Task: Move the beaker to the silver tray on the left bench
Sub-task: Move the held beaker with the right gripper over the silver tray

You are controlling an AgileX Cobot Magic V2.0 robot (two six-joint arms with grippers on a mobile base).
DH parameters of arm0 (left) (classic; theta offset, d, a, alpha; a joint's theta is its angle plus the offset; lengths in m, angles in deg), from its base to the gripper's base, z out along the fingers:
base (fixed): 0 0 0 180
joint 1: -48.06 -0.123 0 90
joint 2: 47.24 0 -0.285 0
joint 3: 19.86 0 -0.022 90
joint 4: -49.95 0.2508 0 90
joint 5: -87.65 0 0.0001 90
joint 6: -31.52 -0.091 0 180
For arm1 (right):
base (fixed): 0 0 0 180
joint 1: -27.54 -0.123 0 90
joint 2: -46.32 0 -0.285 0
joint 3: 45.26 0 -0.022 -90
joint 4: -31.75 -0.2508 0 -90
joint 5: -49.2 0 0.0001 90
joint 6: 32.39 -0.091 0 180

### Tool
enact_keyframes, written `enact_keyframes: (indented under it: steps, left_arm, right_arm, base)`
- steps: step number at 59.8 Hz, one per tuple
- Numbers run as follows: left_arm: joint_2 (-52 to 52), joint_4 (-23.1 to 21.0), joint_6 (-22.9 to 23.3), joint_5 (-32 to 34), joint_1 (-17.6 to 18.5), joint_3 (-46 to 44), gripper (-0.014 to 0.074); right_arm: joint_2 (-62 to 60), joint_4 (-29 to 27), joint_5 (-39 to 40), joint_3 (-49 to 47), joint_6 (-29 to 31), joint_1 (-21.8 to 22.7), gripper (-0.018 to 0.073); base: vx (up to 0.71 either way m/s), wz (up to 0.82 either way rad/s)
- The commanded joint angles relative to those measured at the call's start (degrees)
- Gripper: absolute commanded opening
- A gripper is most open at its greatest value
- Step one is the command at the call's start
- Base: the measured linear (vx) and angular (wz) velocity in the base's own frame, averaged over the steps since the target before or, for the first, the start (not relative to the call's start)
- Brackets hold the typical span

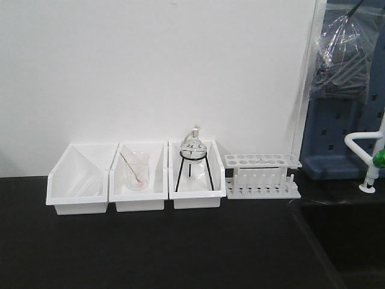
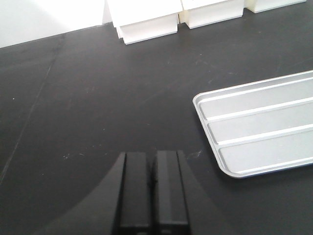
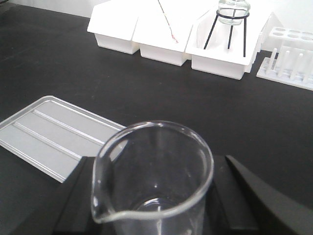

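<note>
One beaker [image 3: 152,166]: right gripper [image 3: 156,215] closed around it (upright, keep it so).
Silver tray [image 3: 54,129]: ahead-left of gripper; swing over, lower gently.

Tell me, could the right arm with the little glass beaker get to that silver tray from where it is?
Probably yes. The right gripper holds the beaker, and the silver tray lies close by to its left on the black bench, with nothing standing between them.

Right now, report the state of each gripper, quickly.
Left gripper: shut, holding nothing.
Right gripper: shut on the beaker, which stands upright.
</note>
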Motion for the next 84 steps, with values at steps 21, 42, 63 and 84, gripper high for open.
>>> enact_keyframes:
  steps: [21, 42, 63, 84]
  left_arm:
    - [-0.39, -0.04, 0.11, 4.74, 0.20, 1.14, 0.0001]
    - [-0.39, -0.04, 0.11, 4.74, 0.20, 1.14, 0.0001]
    - [-0.39, -0.04, 0.11, 4.74, 0.20, 1.14, 0.0001]
    - [-0.39, -0.04, 0.11, 4.74, 0.20, 1.14, 0.0001]
  right_arm:
    - [-0.07, 0.36, 5.55, -1.78, 0.48, 0.17, -0.0014]
    - [0.95, 0.29, 11.95, -1.78, 0.45, 0.17, -0.0014]
    - [38.30, 13.29, 49.31, -5.95, -0.86, 0.04, -0.0011]
    - [72.36, 37.44, 65.17, -24.69, -16.22, 0.04, -0.0011]
  base:
    - [0.00, 0.00]
    - [0.00, 0.00]
    - [0.00, 0.00]
    - [0.00, 0.00]
